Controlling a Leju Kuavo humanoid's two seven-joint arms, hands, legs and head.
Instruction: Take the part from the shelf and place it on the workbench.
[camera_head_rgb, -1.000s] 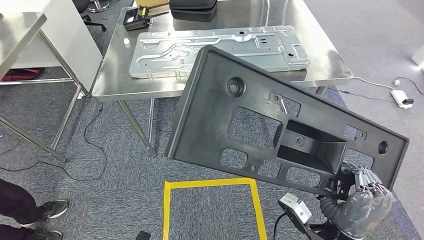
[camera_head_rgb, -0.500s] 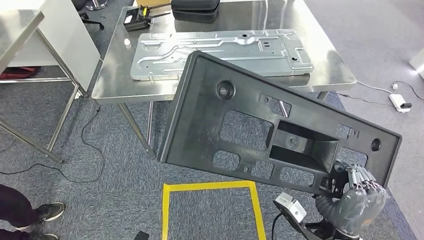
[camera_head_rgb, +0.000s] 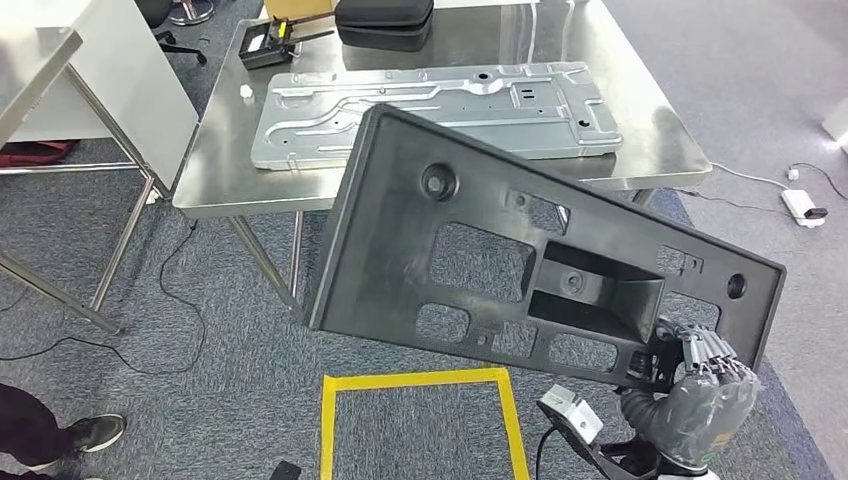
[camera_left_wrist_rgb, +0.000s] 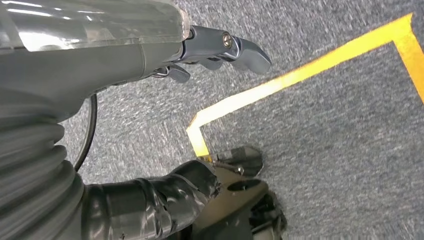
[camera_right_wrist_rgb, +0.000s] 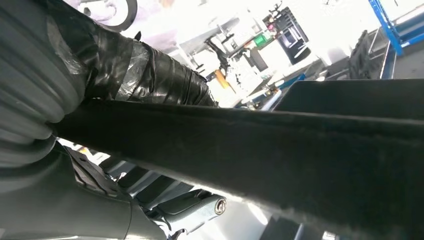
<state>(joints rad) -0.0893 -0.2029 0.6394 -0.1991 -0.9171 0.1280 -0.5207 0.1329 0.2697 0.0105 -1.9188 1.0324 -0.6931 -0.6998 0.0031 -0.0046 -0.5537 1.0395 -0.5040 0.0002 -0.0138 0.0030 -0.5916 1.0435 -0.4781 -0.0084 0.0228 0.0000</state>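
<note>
Workshop or test lab: stainless-steel workbench (camera_head_rgb: 655, 140) carrying a stamped silver sheet-metal panel (camera_head_rgb: 430, 110), grey carpet-tile floor (camera_head_rgb: 200, 370) with yellow tape square (camera_head_rgb: 420, 382), loose black cables (camera_head_rgb: 170, 300), blue racking (camera_right_wrist_rgb: 387, 25).

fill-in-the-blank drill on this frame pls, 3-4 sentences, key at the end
1. The black plastic part is gripped at its lower edge by the ____ robot hand.
2. On the steel workbench already lies a flat ____ metal panel.
3. The left robot hand hangs over the carpet and holds ____.
4. The tape square on the floor is ____ in colour.

Missing words: right; silver; nothing; yellow
</note>
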